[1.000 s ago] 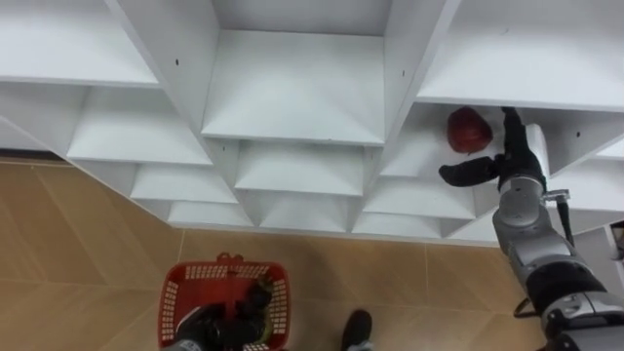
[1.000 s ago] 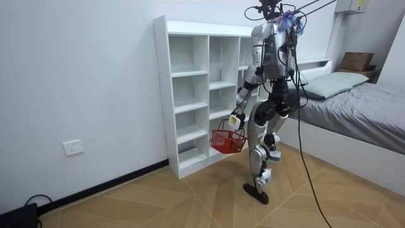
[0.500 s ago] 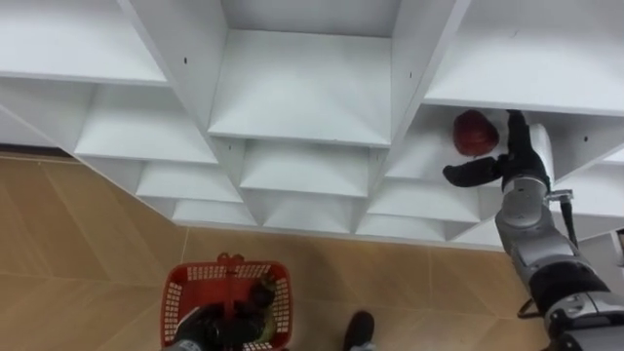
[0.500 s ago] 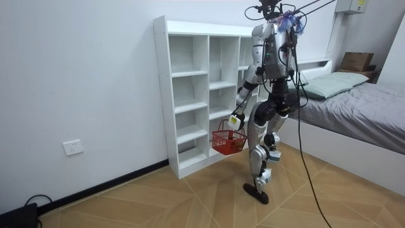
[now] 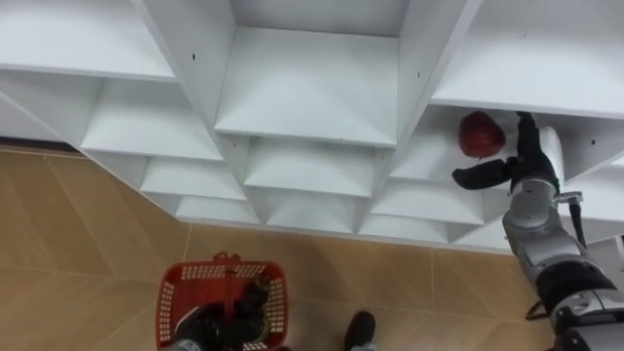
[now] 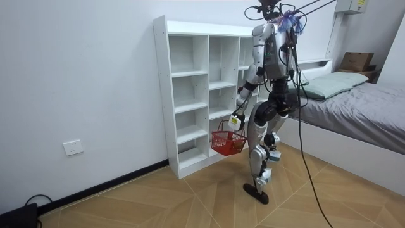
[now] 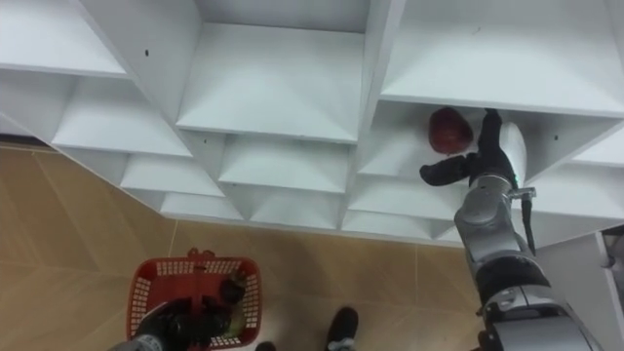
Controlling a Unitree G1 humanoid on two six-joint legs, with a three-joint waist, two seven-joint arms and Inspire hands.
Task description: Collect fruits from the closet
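My R hand [image 5: 524, 168] is spread wide, thumb out, just right of the red fruit [image 5: 481, 135], prob. an apple, on the closet [image 5: 302, 88] shelf. Looks firm, smooth, light-ish, so cup it round the middle. L hand [image 5: 200, 327] grips the red basket [image 5: 171, 302] down low.

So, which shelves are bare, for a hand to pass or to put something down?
The middle column's shelves are bare, between its two upright panels; so are the left column's shelves. The right compartment is crowded: the red fruit lies there, close by the open right hand.
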